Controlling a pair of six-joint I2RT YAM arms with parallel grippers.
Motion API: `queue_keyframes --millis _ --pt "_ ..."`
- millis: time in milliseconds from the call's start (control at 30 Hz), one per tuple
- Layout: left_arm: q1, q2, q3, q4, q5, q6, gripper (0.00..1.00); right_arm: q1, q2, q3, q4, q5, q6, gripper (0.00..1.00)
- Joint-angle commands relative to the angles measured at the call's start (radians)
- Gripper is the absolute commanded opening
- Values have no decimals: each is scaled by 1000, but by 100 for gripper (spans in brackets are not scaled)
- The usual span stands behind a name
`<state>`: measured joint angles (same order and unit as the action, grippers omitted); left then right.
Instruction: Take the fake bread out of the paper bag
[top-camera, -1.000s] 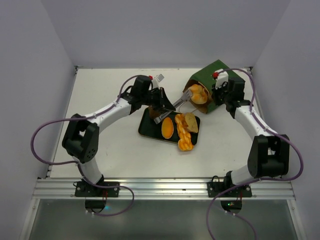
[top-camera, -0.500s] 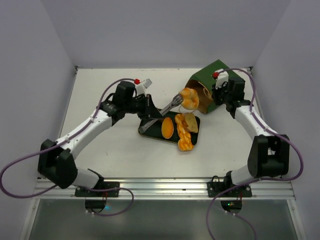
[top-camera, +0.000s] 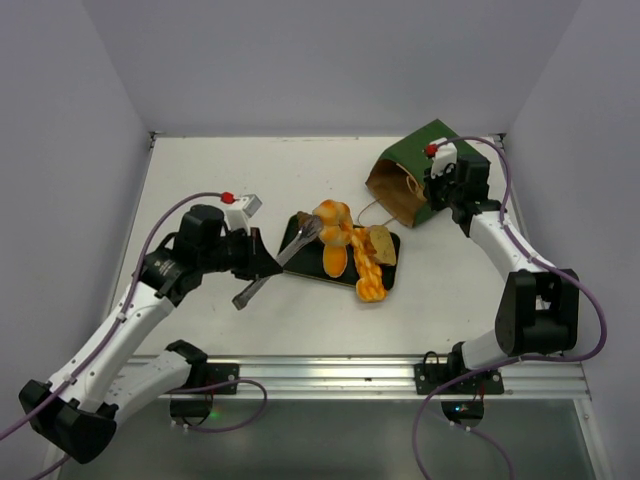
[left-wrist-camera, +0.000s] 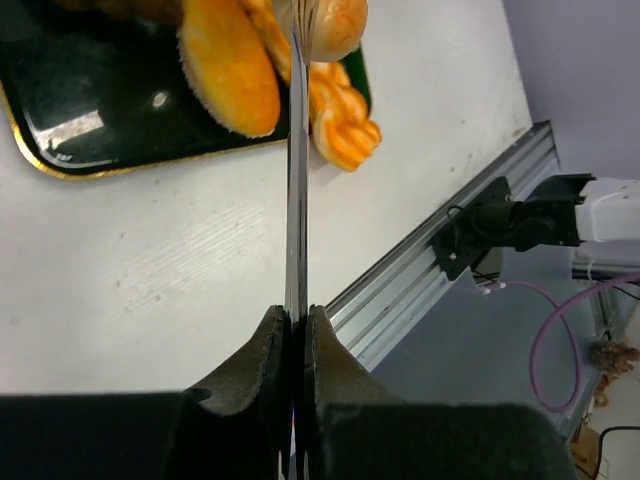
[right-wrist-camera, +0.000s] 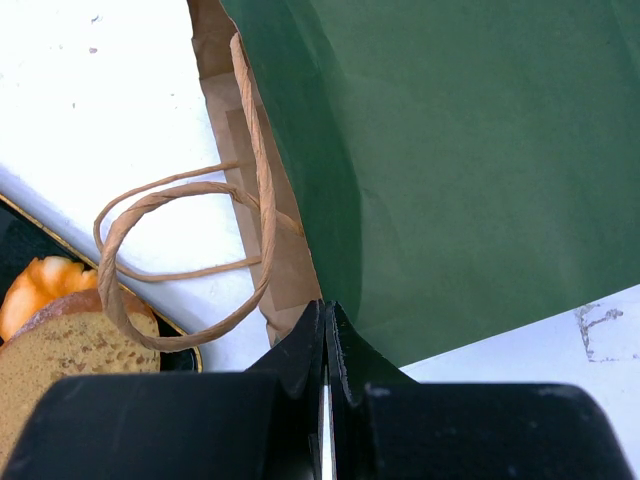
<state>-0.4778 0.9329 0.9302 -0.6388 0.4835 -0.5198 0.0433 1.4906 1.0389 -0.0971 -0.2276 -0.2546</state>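
Since the tongs (left-wrist-camera: 297, 180) withdrew from the paper bag (right-wrist-camera: 450, 150), one orange roll (top-camera: 330, 215), clamped in their closed tips, hangs over the tray's (top-camera: 305, 263) far left corner, clear of the bag. Holders: left gripper (left-wrist-camera: 296, 315) clenched on tongs; right gripper (right-wrist-camera: 325, 310) pinching bag wall. Release pending.

the left arm (top-camera: 110, 335) and right arm (top-camera: 497, 235) share white link shells and black joint housings, each with a looping lilac cable (top-camera: 604, 322). a red button (top-camera: 228, 196) and white camera block (top-camera: 246, 205) top each wrist. the fingers (left-wrist-camera: 250, 370) are matte black.
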Motion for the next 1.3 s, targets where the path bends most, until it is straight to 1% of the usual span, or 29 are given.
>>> queue_keyframes --millis 0,167,233,400,600,900,1267 --pt "10 -81 -19 -77 -89 12 0 -6 -36 3 33 -15 5 0" --pt "11 -169 -22 -191 -169 -2 0 -6 -33 3 33 -19 5 0" --pt "10 -181 -30 -244 -195 3 0 -6 -30 3 33 -19 5 0" --pt "10 -241 -83 -268 -241 -2 0 -6 -29 4 34 -21 5 0" --pt "10 -272 -160 -170 -246 26 0 -6 -24 4 30 -23 2 0" --pt "10 -269 -263 -55 -252 46 0 -6 -20 4 30 -19 -2 0" --pt "10 -235 -260 -50 -266 29 0 -6 -18 4 31 -19 -3 0"
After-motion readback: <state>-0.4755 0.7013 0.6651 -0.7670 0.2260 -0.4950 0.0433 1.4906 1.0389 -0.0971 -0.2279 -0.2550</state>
